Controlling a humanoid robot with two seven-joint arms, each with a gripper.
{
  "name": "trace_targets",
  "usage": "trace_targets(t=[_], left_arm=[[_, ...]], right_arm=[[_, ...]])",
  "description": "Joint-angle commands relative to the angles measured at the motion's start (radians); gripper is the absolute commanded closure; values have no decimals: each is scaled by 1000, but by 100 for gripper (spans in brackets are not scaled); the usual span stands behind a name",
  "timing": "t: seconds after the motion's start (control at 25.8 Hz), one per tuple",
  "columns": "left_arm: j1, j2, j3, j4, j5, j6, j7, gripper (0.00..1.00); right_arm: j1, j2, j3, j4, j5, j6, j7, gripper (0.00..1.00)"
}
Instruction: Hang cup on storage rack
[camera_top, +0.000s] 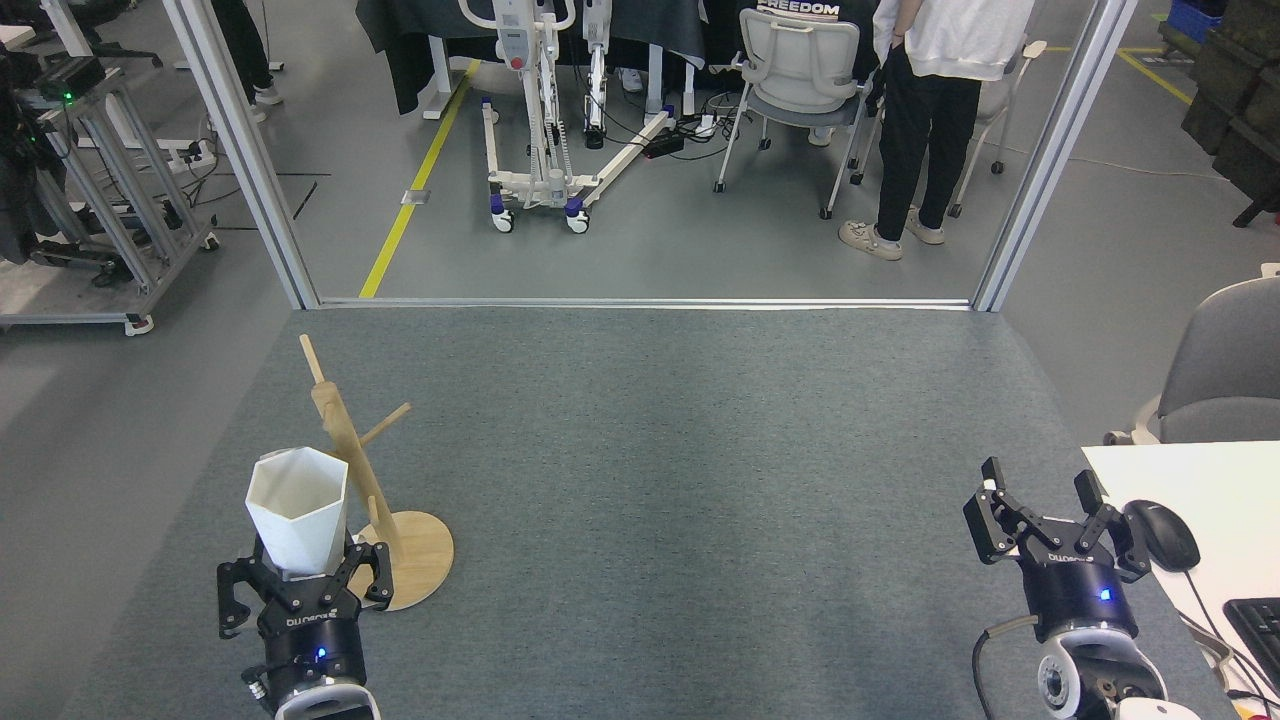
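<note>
The white faceted cup (297, 510) stands upright, rim up, its narrow base down between the fingers of my left gripper (300, 582) at the lower left. That gripper is shut on the cup, and its fingertips show on either side of the cup's base. The light wooden storage rack (347, 450) rises just right of the cup, leaning left. Its round base (420, 555) rests on the grey carpeted surface and its pegs are bare. The cup's right side overlaps the post in the head view. The cup's handle is hidden. My right gripper (1040, 512) is open and holds nothing at the lower right.
A white desk (1200, 470) with a black mouse (1162, 535) and a keyboard (1256, 625) sits right of my right gripper. A grey chair (1225, 370) is behind it. Metal frame posts (245, 160) flank the surface's far edge; a person (935, 120) stands beyond.
</note>
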Motion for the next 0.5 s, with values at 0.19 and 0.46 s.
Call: trace_targets(t=[0.19,0.46], left_arm=[[-12,-2,-4,38,-3,1,19,0],[-15,0,-25,51,-8,0,22,0]], right_arm=[[1,4,0,0,0,0,-5,1],[-2,9,0,0,0,2,-3,1]])
